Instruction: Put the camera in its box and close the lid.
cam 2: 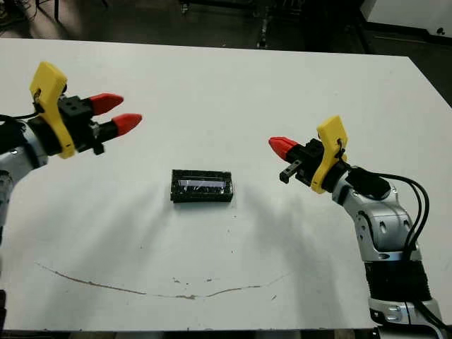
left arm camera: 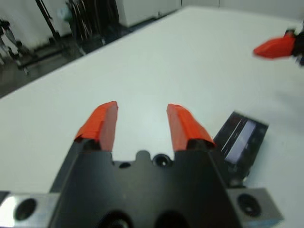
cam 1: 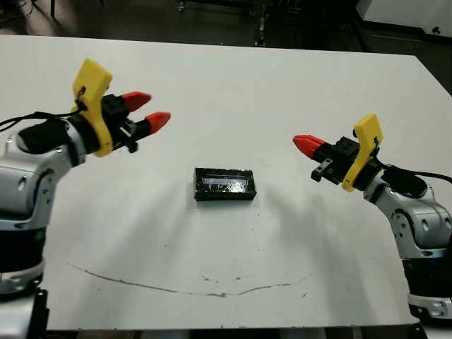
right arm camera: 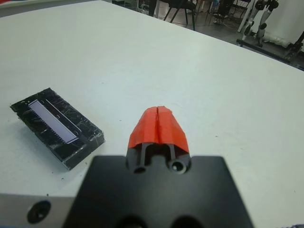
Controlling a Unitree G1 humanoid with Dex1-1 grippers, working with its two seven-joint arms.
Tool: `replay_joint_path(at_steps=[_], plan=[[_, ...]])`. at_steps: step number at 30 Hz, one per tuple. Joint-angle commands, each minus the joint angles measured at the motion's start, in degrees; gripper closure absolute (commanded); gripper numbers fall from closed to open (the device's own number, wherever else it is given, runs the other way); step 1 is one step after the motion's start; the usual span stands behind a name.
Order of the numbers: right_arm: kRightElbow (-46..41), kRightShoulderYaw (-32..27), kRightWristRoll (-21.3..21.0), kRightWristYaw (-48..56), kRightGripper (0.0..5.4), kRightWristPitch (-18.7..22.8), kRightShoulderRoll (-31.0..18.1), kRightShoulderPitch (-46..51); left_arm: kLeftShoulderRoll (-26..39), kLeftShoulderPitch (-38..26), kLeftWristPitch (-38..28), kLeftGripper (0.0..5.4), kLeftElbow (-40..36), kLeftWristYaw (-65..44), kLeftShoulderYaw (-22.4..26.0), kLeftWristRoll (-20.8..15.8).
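Note:
The box point(cam 1: 223, 195) sits in the middle of the white table with the lid point(cam 1: 224, 182) lying flat on top of it, glossy black with a pale streak. The camera is hidden. My left gripper point(cam 1: 153, 109) hovers open and empty above the table, off to the left of the box and farther back. My right gripper point(cam 1: 301, 144) is shut on nothing, a hand's width to the right of the box. In the right wrist view the lid point(right arm camera: 52, 121) shows beside the shut fingertips point(right arm camera: 157, 118). The left wrist view catches the lid point(left arm camera: 242, 135) past the open fingers point(left arm camera: 104, 121).
A thin brownish curved mark point(cam 1: 176, 288) runs across the table point(cam 1: 282, 85) near its front edge. Beyond the far edge lies a dark floor with metal stands point(cam 1: 261, 21).

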Motion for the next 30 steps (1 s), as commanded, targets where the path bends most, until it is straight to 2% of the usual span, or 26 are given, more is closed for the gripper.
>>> replay_joint_path(at_steps=[1,8,12,19,26,30], plan=[[0.1,-0.3,-0.3,-0.6,5.4,0.2,-0.5,0.7,-3.8,1.7,1.8,3.71,-1.7,3.5,-0.6,-1.9],[0.7,-0.1,-0.6,-0.1,5.4,-1.1,-0.4,0.7,-13.3,6.7,4.6,4.75,-6.6,13.3,-3.1,-3.7],[1.3,0.1,-0.5,0.1,5.4,-1.3,-0.3,0.4,-18.2,10.5,5.3,5.36,-8.5,18.7,-5.5,-3.2],[1.6,-0.1,-0.2,0.0,5.4,-1.4,-0.2,0.6,-21.8,16.3,-0.7,5.38,-5.4,21.6,-12.5,1.1],[1.5,0.1,-0.5,0.4,5.4,-2.0,-0.4,0.6,-23.9,17.9,0.3,5.38,0.6,22.9,-14.5,2.0],[0.9,0.1,-0.5,0.2,5.4,-1.5,-0.7,0.6,-23.9,19.0,0.2,5.38,3.4,23.8,-14.1,2.5]])
